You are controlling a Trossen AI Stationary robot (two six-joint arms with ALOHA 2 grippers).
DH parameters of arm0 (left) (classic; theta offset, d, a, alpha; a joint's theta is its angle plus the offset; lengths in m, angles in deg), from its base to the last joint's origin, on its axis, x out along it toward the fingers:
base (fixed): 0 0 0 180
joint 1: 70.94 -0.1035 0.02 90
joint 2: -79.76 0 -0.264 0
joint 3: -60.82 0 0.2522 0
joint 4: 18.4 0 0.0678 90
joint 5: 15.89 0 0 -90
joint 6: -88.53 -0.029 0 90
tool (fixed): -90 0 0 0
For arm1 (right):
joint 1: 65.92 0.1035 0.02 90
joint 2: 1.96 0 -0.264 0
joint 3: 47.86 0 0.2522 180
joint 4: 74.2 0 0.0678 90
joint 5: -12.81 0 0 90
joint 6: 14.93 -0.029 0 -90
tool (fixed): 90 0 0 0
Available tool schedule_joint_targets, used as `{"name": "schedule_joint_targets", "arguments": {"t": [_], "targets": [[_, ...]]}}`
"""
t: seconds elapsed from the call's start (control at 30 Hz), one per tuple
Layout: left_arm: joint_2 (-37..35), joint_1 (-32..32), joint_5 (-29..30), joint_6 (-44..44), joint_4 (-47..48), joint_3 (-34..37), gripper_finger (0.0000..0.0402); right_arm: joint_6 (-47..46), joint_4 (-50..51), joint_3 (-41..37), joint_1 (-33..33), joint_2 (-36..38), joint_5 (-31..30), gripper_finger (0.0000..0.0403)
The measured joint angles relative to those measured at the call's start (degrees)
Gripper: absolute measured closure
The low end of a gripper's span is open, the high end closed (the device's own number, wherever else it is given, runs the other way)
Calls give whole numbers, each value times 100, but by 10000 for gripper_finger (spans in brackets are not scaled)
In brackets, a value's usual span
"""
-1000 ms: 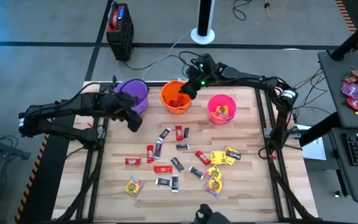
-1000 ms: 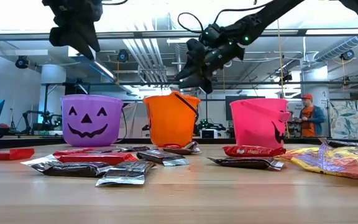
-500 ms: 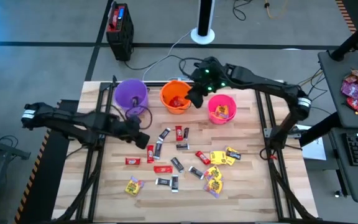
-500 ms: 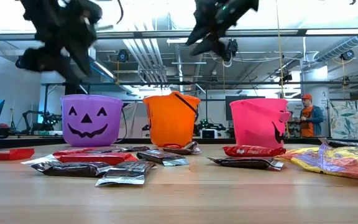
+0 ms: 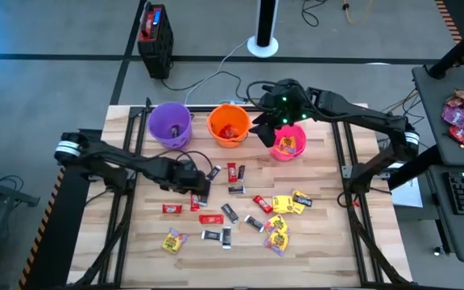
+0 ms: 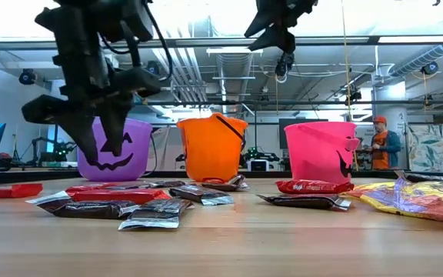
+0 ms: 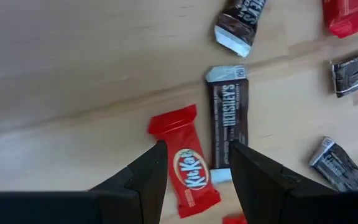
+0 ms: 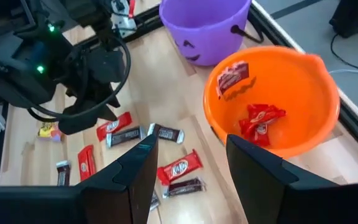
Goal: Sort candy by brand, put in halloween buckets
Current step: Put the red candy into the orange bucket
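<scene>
Candy (image 5: 230,213) scattered across wooden table (image 5: 329,242)

The left arm reaches in from nine o'clock across the table, its left gripper (image 5: 195,180) low near the centre, pointing down with fingers (image 7: 143,177) spread apart and nothing between them. The right arm arcs in from three o'clock towards twelve (held well above the table), its right gripper (image 5: 266,122) raised, fingers (image 8: 263,171) parted and empty.
</scene>
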Motion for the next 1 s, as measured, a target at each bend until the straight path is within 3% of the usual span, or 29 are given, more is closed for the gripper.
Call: {"name": "schedule_joint_targets", "arguments": {"t": [0.3, 0.67, 1.0], "targets": [[747, 11, -195, 227, 584, -288, 238, 177, -1, -222, 0, 35, 27, 220], [765, 81, -148, 361, 381, -290, 212, 291, -46, -384, 0, 33, 35, 220], [1306, 97, -28, 314, 114, -323, 212, 387, -264, -387, 0, 31, 39, 220]]}}
